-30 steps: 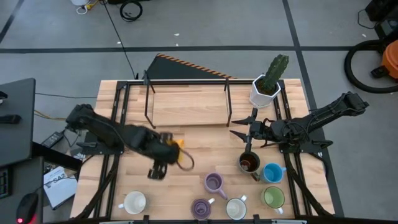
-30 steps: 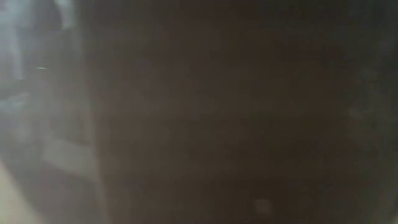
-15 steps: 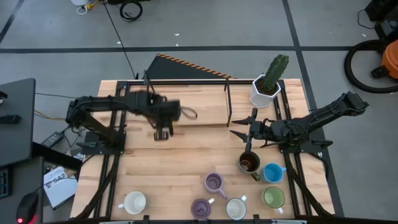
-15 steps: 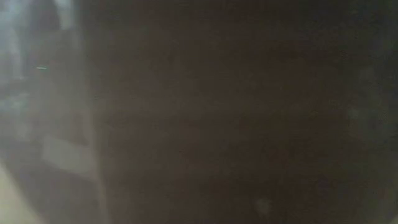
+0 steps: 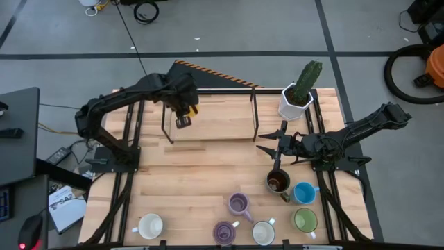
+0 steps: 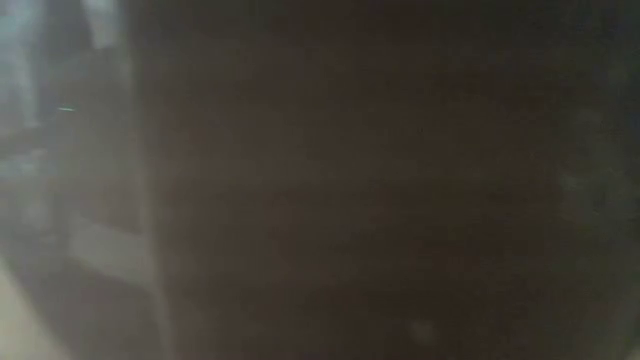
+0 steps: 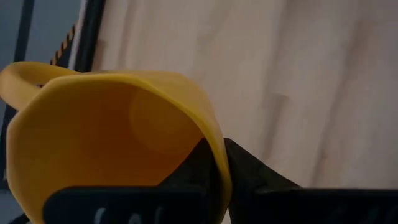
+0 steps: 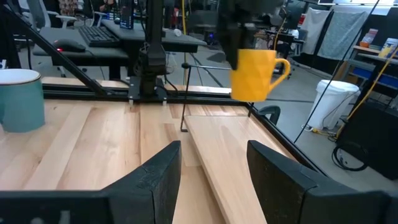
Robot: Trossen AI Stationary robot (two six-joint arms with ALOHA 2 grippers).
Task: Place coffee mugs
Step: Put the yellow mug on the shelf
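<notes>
Since the earlier frame the left gripper [image 5: 183, 119] has swung from mid-table toward the far left corner, carrying the yellow mug [image 8: 256, 73] with its jaws clamped on the rim, above the raised wooden shelf [image 5: 208, 118]. Near the right edge, the right gripper [image 5: 272, 148] waits with jaws spread wide. Seven other mugs [image 5: 238, 203] are grouped along the near edge.
</notes>
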